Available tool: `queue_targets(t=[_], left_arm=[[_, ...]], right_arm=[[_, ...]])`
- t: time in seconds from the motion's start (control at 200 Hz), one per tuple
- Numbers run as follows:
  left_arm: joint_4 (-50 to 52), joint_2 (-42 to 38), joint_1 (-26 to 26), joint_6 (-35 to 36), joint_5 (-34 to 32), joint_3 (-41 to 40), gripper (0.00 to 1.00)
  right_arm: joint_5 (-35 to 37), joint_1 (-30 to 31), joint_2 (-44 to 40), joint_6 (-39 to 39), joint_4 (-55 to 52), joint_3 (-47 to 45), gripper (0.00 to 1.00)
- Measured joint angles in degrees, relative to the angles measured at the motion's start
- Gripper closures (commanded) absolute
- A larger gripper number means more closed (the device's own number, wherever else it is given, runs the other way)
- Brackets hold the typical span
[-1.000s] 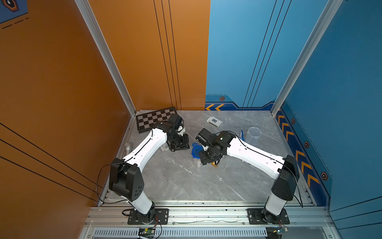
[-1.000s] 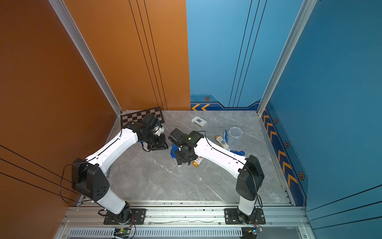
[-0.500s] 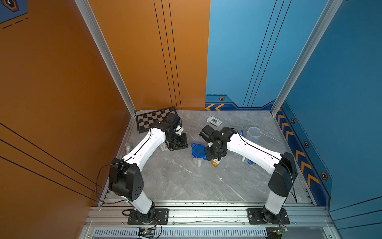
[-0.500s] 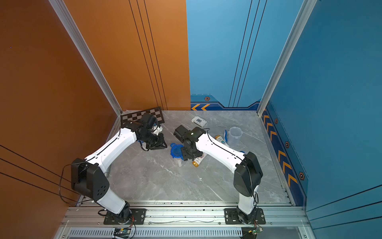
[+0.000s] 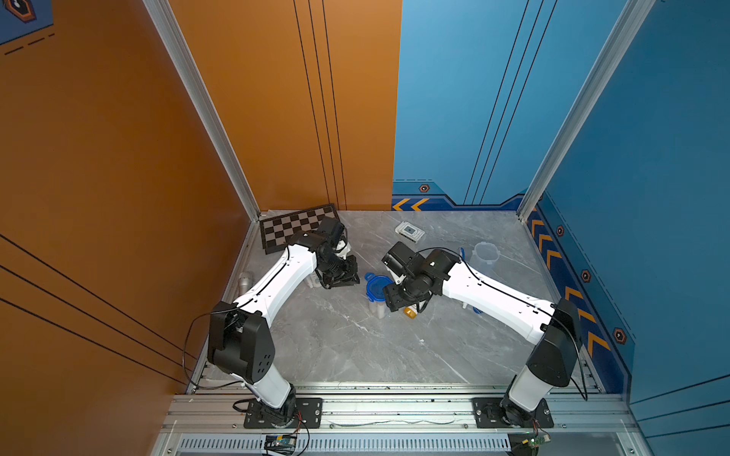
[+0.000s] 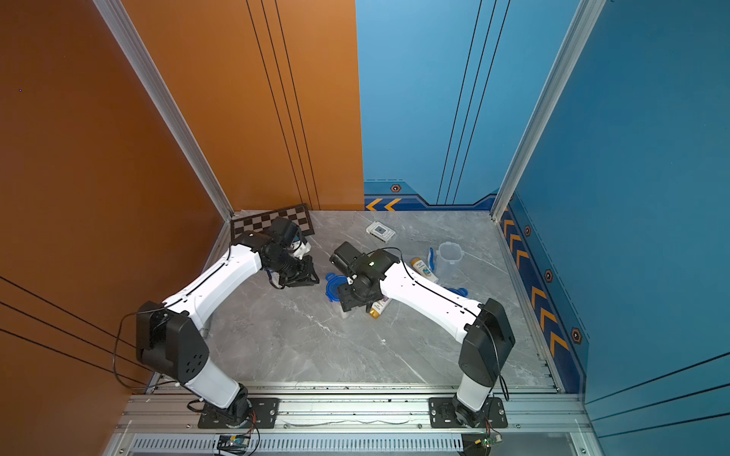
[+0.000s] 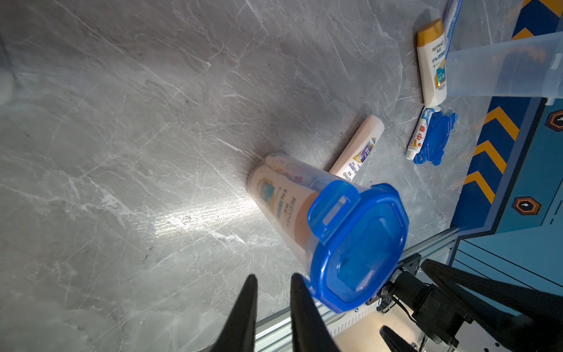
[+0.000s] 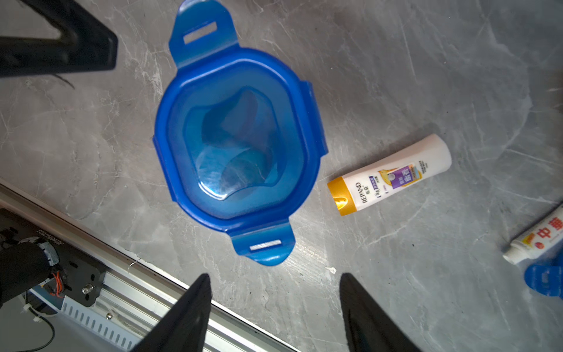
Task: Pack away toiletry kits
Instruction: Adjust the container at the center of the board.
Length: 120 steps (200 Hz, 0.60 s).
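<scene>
Grey stone-look worktop sits between an orange wall and a blue wall. A left arm and a right arm reach in over it. Near the middle stands one closed cup, tall and clear, with kit things showing through its side and a blue lid on top. So one kit looks packed. Two of the lid's tabs seem to stick out, so they may need a push down, but I can't be sure. The right end effector hangs over that lid with its fingers wide apart and nothing in them. The left end effector is just beside the cup, its fingers almost together with a thin gap, holding nothing. Over near the blue wall stands an open cup that looks empty, so that kit is not packed yet. Loose things lie flat on the worktop. They are a loose lid, a bottle just beside the open cup, another bottle just beside the closed cup, a toothpaste tube just beside the loose lid, and a toothbrush.
</scene>
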<state>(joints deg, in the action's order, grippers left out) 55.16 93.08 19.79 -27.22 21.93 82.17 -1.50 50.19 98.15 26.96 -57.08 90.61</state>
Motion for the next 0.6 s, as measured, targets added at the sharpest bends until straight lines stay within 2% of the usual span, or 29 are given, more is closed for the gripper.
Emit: queue_targets(t=[0.601], left_arm=[[0.0,-0.02,0.0,-0.02,0.0,0.0,0.79]], right_arm=[[0.28,-5.79,2.8,-0.15,0.09,-0.28,0.31]])
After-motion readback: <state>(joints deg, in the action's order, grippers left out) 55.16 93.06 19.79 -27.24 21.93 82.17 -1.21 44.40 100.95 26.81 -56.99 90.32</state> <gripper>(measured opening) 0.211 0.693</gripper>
